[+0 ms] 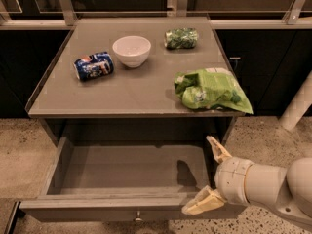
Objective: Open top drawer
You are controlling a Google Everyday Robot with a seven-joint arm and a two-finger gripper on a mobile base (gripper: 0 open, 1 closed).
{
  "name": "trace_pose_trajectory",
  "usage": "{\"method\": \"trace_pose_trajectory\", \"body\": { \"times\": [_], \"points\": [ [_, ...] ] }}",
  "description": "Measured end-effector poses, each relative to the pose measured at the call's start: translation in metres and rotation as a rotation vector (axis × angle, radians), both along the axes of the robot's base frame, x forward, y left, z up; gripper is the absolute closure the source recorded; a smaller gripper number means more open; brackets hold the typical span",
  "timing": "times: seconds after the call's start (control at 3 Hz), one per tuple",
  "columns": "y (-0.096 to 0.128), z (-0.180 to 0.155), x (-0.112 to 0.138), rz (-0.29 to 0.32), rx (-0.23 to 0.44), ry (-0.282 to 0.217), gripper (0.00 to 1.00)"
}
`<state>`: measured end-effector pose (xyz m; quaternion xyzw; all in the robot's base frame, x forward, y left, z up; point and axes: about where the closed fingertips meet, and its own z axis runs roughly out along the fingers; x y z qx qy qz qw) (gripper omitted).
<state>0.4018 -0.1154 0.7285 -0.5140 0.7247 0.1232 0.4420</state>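
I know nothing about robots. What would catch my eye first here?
The drawer stands wide open below the table top. At its right front corner is the gripper, a pale arm end with two tan fingers spread apart. On the table, a bright green bag lies near the right front edge, with a white bowl and a blue can on its side further back and to the left.

The gripper, low at the right of the view, has two cream-yellow, wedge-shaped jaws spread wide apart, one above the other. Directly behind the jaws sits a short white cylindrical wrist ringed by thin dark seam lines. Behind that, a smooth, rounded, pale grey-white arm shell widens toward the edge.
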Motion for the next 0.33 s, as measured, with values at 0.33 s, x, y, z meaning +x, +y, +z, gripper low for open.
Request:
{"method": "trace_pose_trajectory", "body": {
  "times": [0.33],
  "points": [
    [0.0,0.0,0.0,0.0,0.0,0.0,0.0]
  ]
}}
